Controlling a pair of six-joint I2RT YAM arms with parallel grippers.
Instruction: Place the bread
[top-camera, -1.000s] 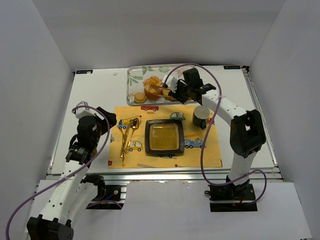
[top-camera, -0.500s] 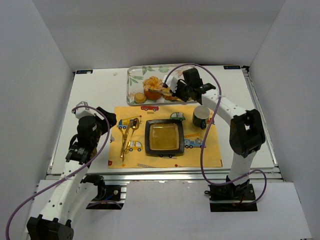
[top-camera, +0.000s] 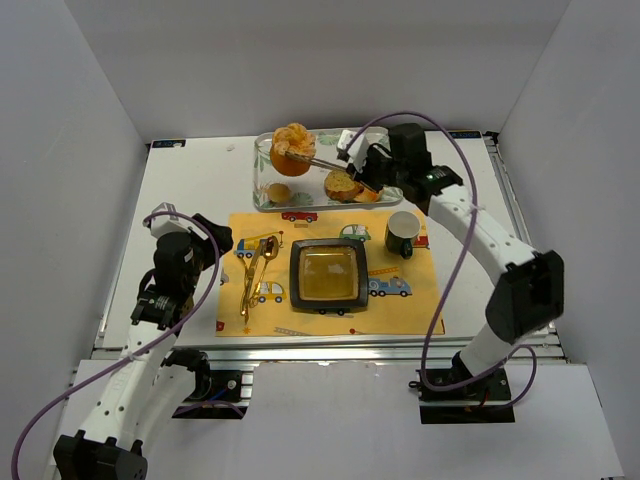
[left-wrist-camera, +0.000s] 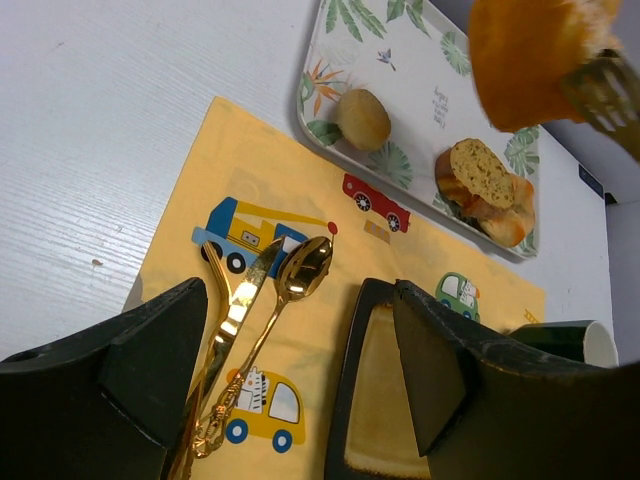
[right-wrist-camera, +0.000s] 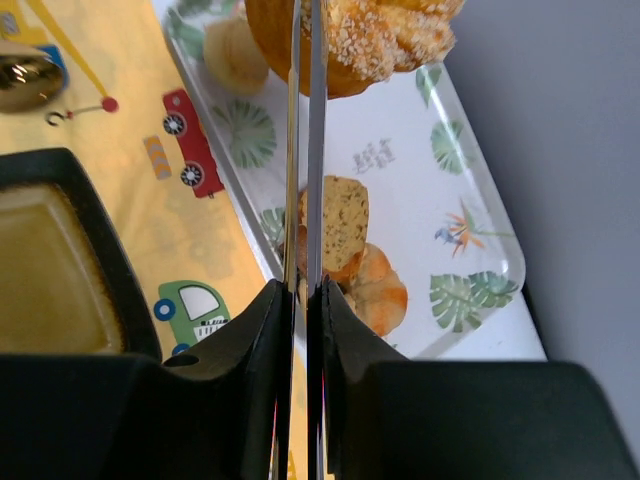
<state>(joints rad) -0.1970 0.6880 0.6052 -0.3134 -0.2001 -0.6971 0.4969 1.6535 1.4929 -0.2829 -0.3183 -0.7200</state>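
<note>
Our right gripper (top-camera: 366, 172) is clamped on a pair of gold tongs (top-camera: 322, 162), whose tips pinch the large crackle-topped bun (top-camera: 292, 141) in the air above the far end of the leaf-print tray (top-camera: 262, 196). We judge the bread light, soft and crumbly, best squeezed gently across its widest part so it neither crushes nor slips. Our left gripper (left-wrist-camera: 300, 310) hangs with fingers apart at the left edge of the yellow placemat (top-camera: 410, 305).

White-shelled left arm (top-camera: 112, 398) and right arm (top-camera: 482, 228), black joints, looping purple cables (top-camera: 400, 113), black bolted base plates (top-camera: 470, 386), left gripper (left-wrist-camera: 300, 310) blocky matte black
</note>
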